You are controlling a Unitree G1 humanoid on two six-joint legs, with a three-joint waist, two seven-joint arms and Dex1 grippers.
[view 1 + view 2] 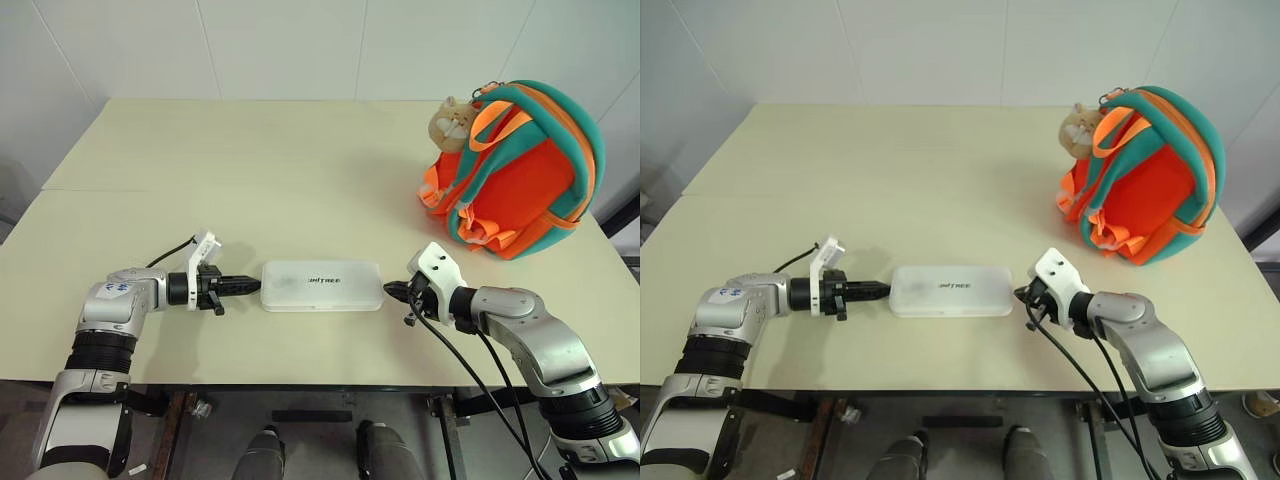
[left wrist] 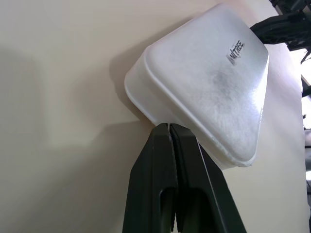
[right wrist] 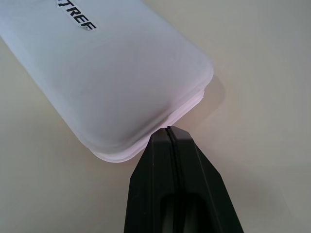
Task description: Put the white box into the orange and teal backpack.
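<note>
Look at your left gripper (image 1: 252, 287) first. Its two black fingers are pressed tight together, with nothing between them. The tips touch the left short end of the white box (image 1: 322, 286). In the left wrist view you can see the closed tips right against the box's rounded side.

Now your right gripper (image 1: 392, 291). Its fingers are pressed together too, and they hold nothing. The tips sit right at the right short end of the box, touching it or almost touching it.

So the box lies flat between your two grippers, one at each end. Its long side runs left to right, in line with the near edge of the table (image 1: 250, 170). It sits close to that near edge, about in the middle. The small dark letters on top face up.

The orange and teal backpack (image 1: 520, 175) stands by the far right corner of the table, well apart from the box. A tan plush charm (image 1: 452, 120) hangs at its top, on the left side.
</note>
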